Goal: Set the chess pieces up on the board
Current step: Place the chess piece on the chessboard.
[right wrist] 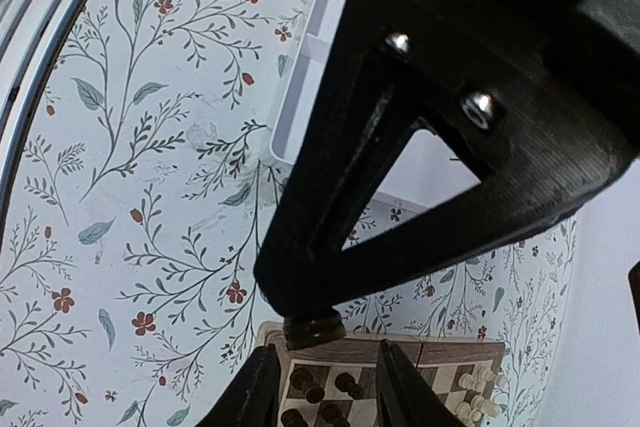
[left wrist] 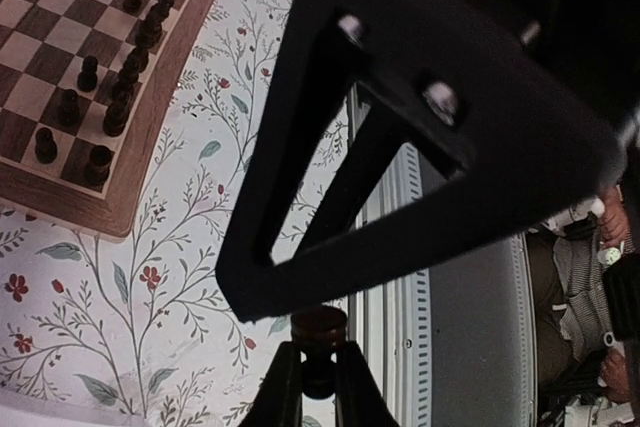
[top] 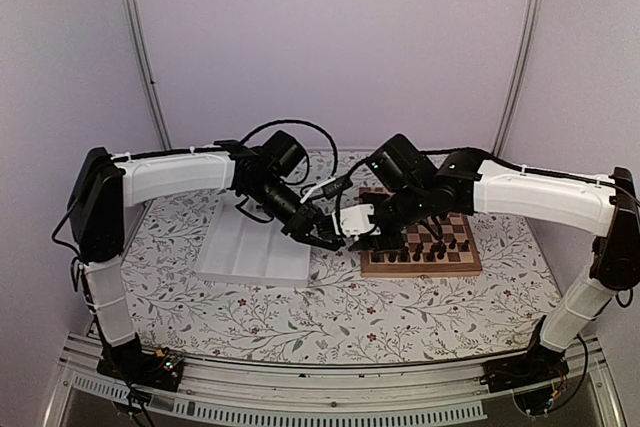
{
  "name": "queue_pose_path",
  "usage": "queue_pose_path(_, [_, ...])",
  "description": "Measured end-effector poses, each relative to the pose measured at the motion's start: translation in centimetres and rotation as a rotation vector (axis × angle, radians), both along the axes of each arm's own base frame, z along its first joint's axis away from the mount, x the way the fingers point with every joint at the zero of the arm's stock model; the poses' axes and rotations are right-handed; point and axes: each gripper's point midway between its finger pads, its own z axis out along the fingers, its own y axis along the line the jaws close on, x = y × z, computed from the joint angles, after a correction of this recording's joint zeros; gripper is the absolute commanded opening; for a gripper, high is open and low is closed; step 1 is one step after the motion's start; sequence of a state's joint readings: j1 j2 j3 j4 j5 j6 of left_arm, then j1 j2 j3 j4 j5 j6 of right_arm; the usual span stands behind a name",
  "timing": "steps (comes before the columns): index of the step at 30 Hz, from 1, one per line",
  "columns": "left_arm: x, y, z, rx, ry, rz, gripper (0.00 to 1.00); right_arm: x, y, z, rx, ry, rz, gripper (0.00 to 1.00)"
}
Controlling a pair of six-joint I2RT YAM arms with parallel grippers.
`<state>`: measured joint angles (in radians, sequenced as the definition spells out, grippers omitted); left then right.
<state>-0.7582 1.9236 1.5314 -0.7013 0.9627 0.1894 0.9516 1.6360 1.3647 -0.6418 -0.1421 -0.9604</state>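
My left gripper (top: pixel 325 237) and right gripper (top: pixel 357 232) meet tip to tip above the table, just left of the board (top: pixel 420 269). In the left wrist view the left gripper (left wrist: pixel 318 352) is shut on one dark chess piece (left wrist: pixel 318 327), with the right gripper's black finger (left wrist: pixel 420 147) right over it. From the right wrist, that piece's round base (right wrist: pixel 315 330) shows under the left gripper's finger (right wrist: pixel 450 147). The right gripper (right wrist: pixel 325 359) is open, its fingers standing wider than the piece. Several dark chess pieces (left wrist: pixel 120 97) stand along the board's near rows (right wrist: pixel 322 387).
A white tray (top: pixel 250 247) lies left of the board, under the left arm. Pale wooden pieces (right wrist: pixel 475 397) stand on the board's far side. The table's metal front rail (left wrist: pixel 400 247) runs along the near edge. Flowered cloth covers the table.
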Motion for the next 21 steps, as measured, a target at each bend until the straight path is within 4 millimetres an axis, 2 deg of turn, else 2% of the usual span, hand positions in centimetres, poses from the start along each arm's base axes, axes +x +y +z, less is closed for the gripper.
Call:
queue_pose_path(7, [0.0, -0.5, -0.1, -0.005, 0.040, -0.004, 0.08, -0.9, 0.7, -0.6, -0.023, -0.046, 0.018, 0.35])
queue_pose_path(9, [0.0, -0.6, -0.3, -0.002, 0.053, -0.004, 0.08, -1.1, 0.7, -1.0, -0.033, -0.052, 0.022, 0.31])
queue_pose_path(12, [-0.2, -0.7, -0.9, 0.013, 0.082, -0.005, 0.10, -1.1, 0.8, -1.4, -0.048, -0.068, 0.020, 0.18])
queue_pose_path(15, [-0.3, -0.8, -1.3, 0.027, 0.103, -0.001, 0.15, -1.0, 0.8, -1.6, -0.055, -0.080, 0.020, 0.13])
queue_pose_path(21, [0.2, -0.8, -1.7, 0.051, 0.089, 0.029, 0.25, -0.8, 0.4, -2.4, -0.063, -0.077, -0.002, 0.11])
